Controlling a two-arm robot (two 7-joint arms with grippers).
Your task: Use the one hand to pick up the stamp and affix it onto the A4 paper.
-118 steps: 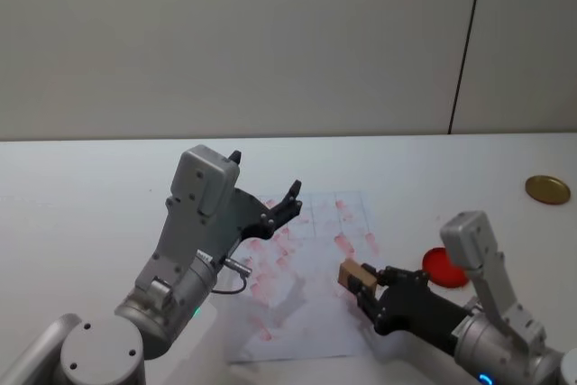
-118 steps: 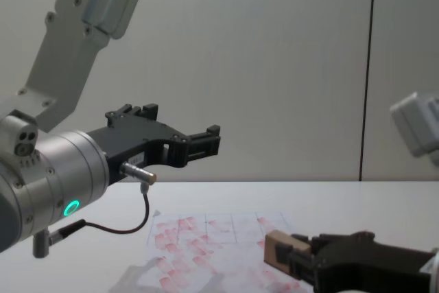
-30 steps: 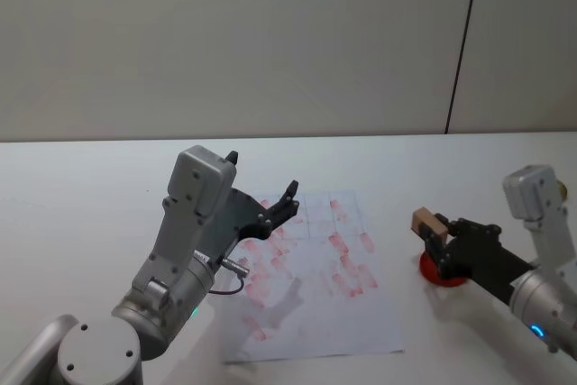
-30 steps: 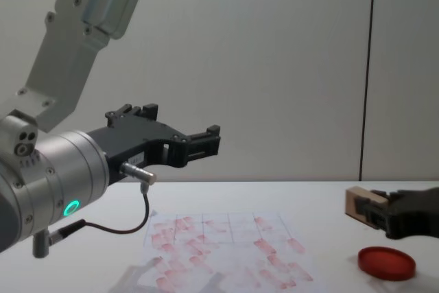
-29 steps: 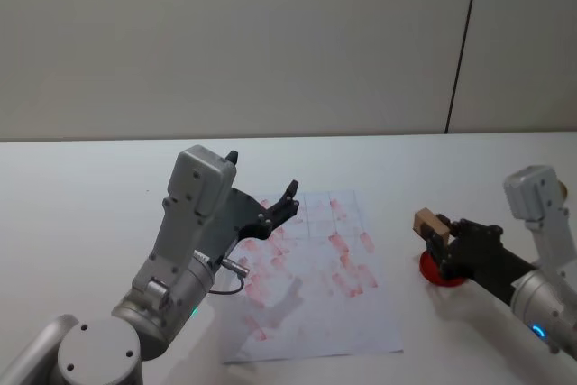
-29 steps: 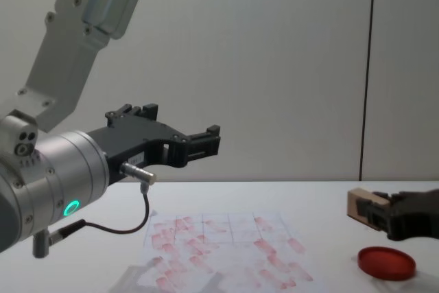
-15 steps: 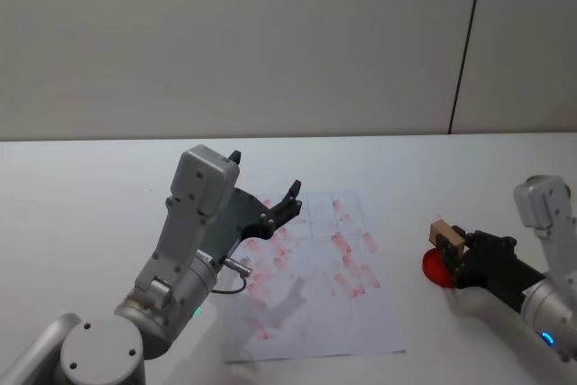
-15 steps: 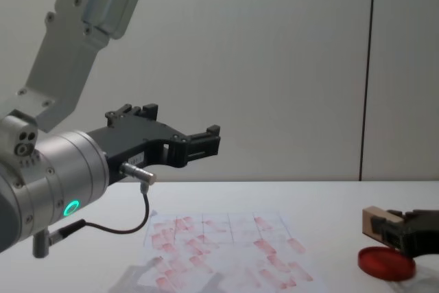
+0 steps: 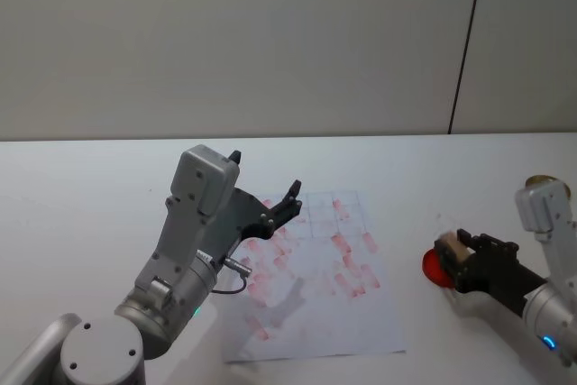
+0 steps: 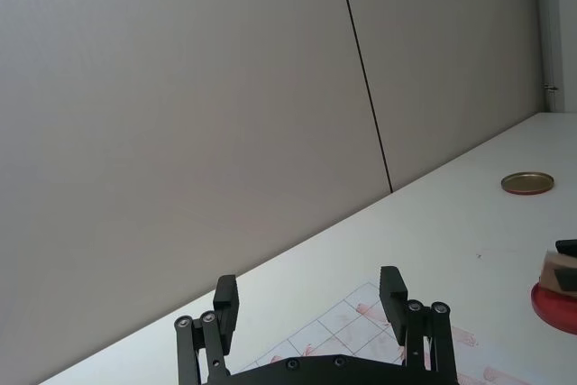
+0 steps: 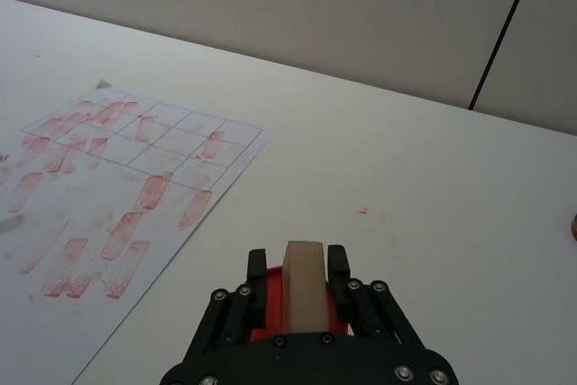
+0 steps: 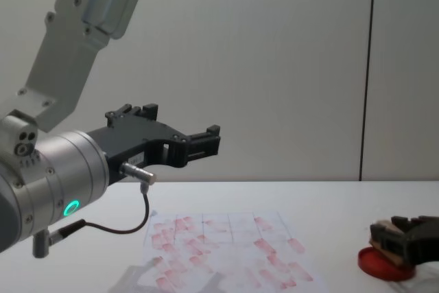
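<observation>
At about four o'clock on the white tabletop (image 9: 81, 196), as your head camera saw it, your right pincer (image 9: 453, 259) was opening around the stamp (image 9: 447, 250), one black finger on either side of the tan block. Your right wrist camera showed the stamp (image 11: 305, 284) standing upright between those fingers (image 11: 256, 288), with the red ink pad (image 11: 261, 304) directly beneath it. From the chest camera the right pincer (image 12: 389, 237) sat low over the pad (image 12: 381, 265), and the stamp (image 12: 392, 248) looked to be touching the red surface, though you could not tell the contact for certain.

At the centre of the tabletop lay the paper (image 9: 311, 281), flat, its faint grid covered with many smudgy red-pink marks. It was well apart from the stamp, off toward nine o'clock from the pad (image 9: 435, 267).

Your left pincer (image 9: 279, 207) hung in the air above the paper's ten o'clock corner, released, with its fingers spread and nothing between them. Your left wrist camera showed both fingers (image 10: 225, 299) wide apart over the paper (image 10: 343, 326). A green light ring glowed on the left arm (image 12: 62, 176).

Far out at two o'clock a round gold lid (image 10: 527, 183) rested on the tabletop.
</observation>
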